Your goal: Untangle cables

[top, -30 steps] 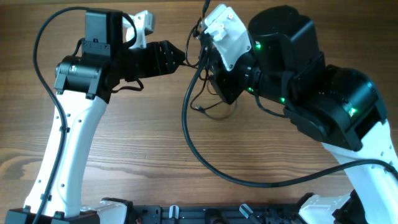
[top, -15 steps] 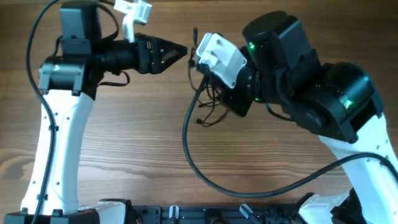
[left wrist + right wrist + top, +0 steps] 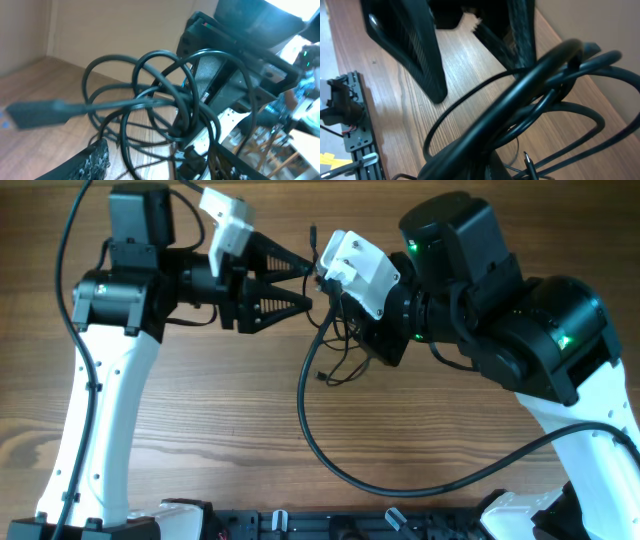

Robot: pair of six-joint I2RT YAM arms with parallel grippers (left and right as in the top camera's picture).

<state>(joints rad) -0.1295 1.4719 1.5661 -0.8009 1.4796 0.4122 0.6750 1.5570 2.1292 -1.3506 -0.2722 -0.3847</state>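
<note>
A tangle of thin black cables (image 3: 342, 345) hangs above the wooden table from my right gripper (image 3: 335, 298), which is shut on its top. In the right wrist view the bundle (image 3: 520, 107) fills the foreground and a small plug (image 3: 526, 161) dangles below it. My left gripper (image 3: 310, 286) is open, its two fingers spread just left of the tangle and not touching it. In the left wrist view the loops (image 3: 160, 107) hang right in front of the open fingers (image 3: 165, 167), and a long plug (image 3: 37, 112) sticks out to the left.
A thick black arm cable (image 3: 305, 415) loops over the table below the tangle. A loose cable end (image 3: 320, 375) hangs near the wood. The left gripper's fingers (image 3: 417, 47) show in the right wrist view. A black rail (image 3: 330, 525) runs along the front edge.
My left gripper was open and pointed at the tangle; now it has turned and is still open beside it. The right gripper still holds the tangle in about the same place.
</note>
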